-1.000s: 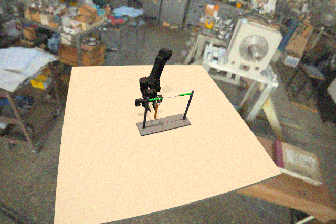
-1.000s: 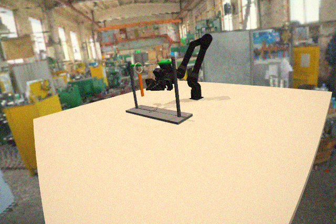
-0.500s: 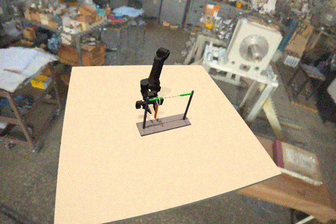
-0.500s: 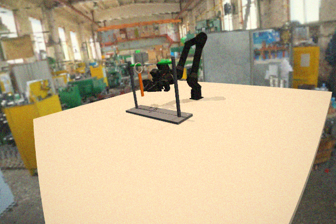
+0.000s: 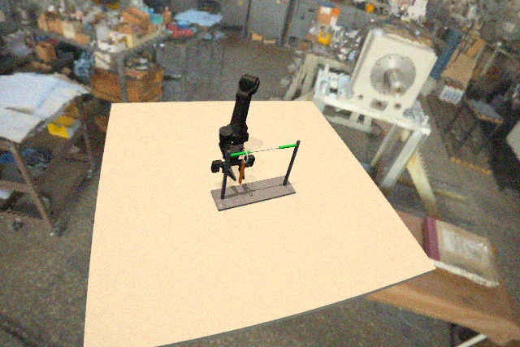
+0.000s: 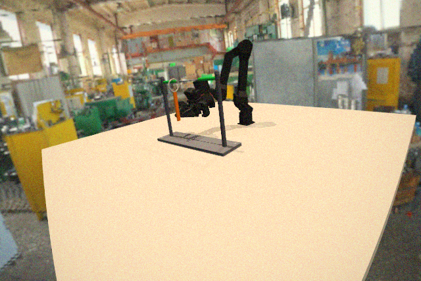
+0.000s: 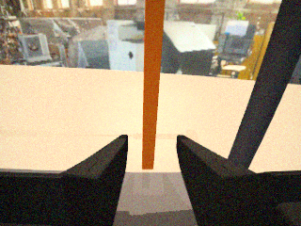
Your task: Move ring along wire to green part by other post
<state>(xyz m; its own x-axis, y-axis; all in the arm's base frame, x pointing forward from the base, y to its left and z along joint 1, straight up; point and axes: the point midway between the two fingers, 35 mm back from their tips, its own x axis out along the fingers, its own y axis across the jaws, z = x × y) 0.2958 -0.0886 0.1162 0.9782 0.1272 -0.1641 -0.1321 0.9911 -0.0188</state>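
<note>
The pale ring [image 5: 247,152] [image 6: 177,86] hangs around the green part [image 5: 236,153] [image 6: 166,81] beside the post [image 5: 226,179] [image 6: 167,111] [image 7: 268,80]. Its orange handle [image 5: 241,173] [image 6: 176,106] [image 7: 151,94] hangs down, nearly upright. My gripper [image 5: 239,178] [image 6: 179,113] [image 7: 152,140] is partly open and empty, low by the handle's lower end. In the wrist view the handle appears centred between the fingers with gaps on both sides; whether it is between or just beyond the tips is unclear. The other green part [image 5: 288,146] [image 6: 208,76] is bare.
The thin grey wire [image 5: 264,149] runs between the green parts, above gripper height. The other post [image 5: 291,164] [image 6: 221,114] stands at the far end of the grey base [image 5: 273,193] [image 6: 204,145] [image 7: 155,204]. The near post is right of my fingers in the wrist view.
</note>
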